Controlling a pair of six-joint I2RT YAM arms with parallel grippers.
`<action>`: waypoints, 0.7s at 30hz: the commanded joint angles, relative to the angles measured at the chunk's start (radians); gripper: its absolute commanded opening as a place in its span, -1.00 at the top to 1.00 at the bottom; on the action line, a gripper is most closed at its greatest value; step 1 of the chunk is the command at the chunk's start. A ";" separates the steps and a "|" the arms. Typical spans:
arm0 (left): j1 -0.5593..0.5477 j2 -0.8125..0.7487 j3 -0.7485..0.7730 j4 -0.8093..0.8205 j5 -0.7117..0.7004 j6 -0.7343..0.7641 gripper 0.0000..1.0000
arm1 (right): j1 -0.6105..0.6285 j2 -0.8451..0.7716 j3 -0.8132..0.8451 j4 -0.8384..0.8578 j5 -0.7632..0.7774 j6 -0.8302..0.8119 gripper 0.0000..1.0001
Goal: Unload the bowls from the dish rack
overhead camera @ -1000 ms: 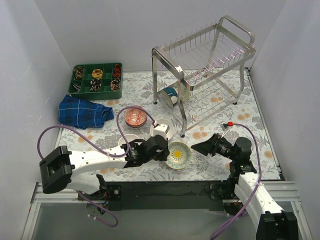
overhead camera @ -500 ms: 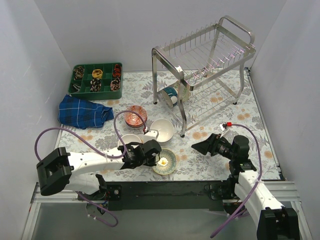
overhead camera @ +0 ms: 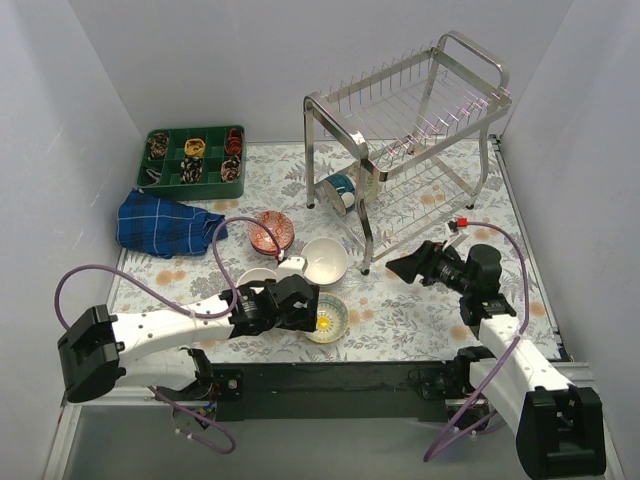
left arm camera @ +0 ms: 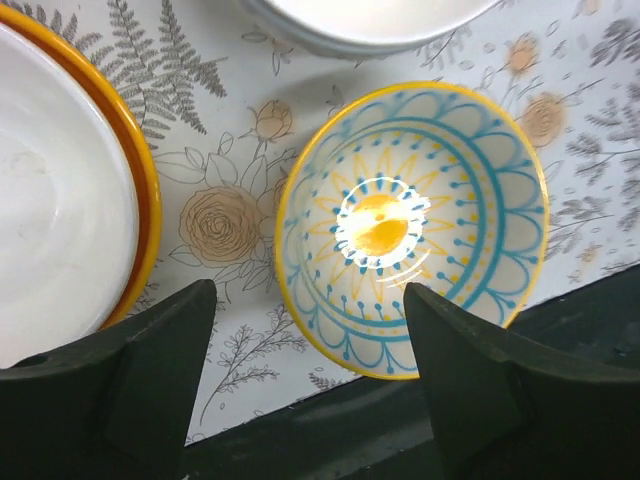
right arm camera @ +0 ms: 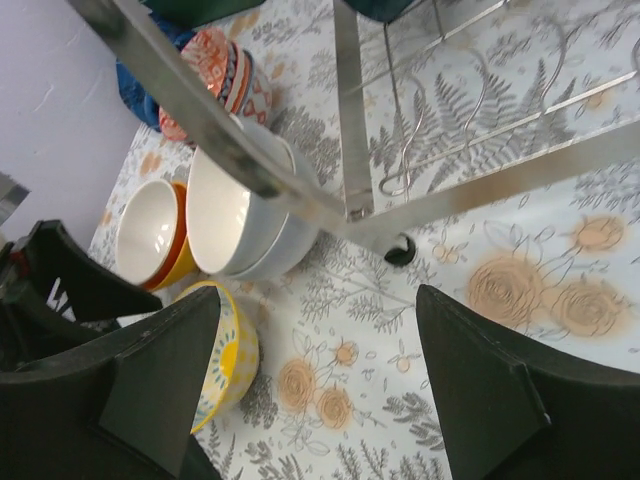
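Several bowls stand out on the counter [overhead camera: 430, 322] towards its front edge; one teal bowl [overhead camera: 340, 187] sits in the dish rack [overhead camera: 410, 110].

The yellow-rimmed bowl [left arm camera: 410, 225], blue-lined inside, stands upright closest to the front edge, left of its middle. The orange bowl [left arm camera: 60, 200] is just beside it on the left and the white bowl [overhead camera: 325, 260] just behind it. The red-patterned bowl [overhead camera: 270, 232] sits farther back, upright. The teal bowl lies on its side at the left end of the rack's lower tier, and the rack fills the back right corner. The left gripper [left arm camera: 308, 290] hovers over the yellow-rimmed bowl, jaws wide, gripping nothing. The right gripper [right arm camera: 318, 300], jaws wide and empty, is off the rack's front leg. A green tray [overhead camera: 195, 158] occupies the back left corner, with a blue plaid cloth [overhead camera: 165, 222] along the left edge.
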 commanded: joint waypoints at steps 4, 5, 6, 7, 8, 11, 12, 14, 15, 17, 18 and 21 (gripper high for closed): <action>0.133 -0.124 0.104 -0.052 0.033 0.138 -0.73 | -0.003 0.173 0.165 0.149 0.110 -0.022 -0.76; 0.167 -0.150 0.110 -0.035 0.058 0.161 -0.76 | 0.000 0.196 0.177 0.166 0.122 -0.022 -0.76; 0.202 -0.161 0.118 -0.026 0.075 0.184 -0.80 | -0.003 0.219 0.201 0.182 0.127 -0.022 -0.76; 0.266 -0.169 0.124 -0.016 0.102 0.241 -0.87 | -0.002 0.268 0.215 0.213 0.131 -0.024 -0.77; 0.292 -0.175 0.132 -0.006 0.110 0.266 -0.89 | -0.002 0.295 0.228 0.233 0.135 -0.021 -0.77; 0.395 -0.164 0.182 0.008 0.124 0.384 -0.97 | -0.002 0.394 0.278 0.319 0.127 -0.005 -0.81; 0.418 -0.154 0.199 0.014 0.127 0.407 -0.97 | -0.003 0.419 0.295 0.330 0.130 -0.005 -0.82; 0.484 -0.149 0.224 0.055 0.124 0.476 -0.96 | -0.002 0.489 0.353 0.351 0.142 -0.025 -0.83; 0.507 -0.149 0.219 0.080 0.121 0.494 -0.97 | -0.002 0.514 0.373 0.354 0.147 -0.030 -0.86; 0.553 -0.153 0.187 0.156 0.090 0.534 -0.96 | -0.002 0.583 0.439 0.360 0.156 -0.040 -0.87; 0.559 -0.155 0.172 0.184 0.069 0.545 -0.96 | -0.002 0.608 0.461 0.367 0.158 -0.048 -0.88; 0.572 -0.175 0.089 0.290 0.049 0.557 -0.96 | -0.002 0.709 0.540 0.399 0.176 -0.054 -0.89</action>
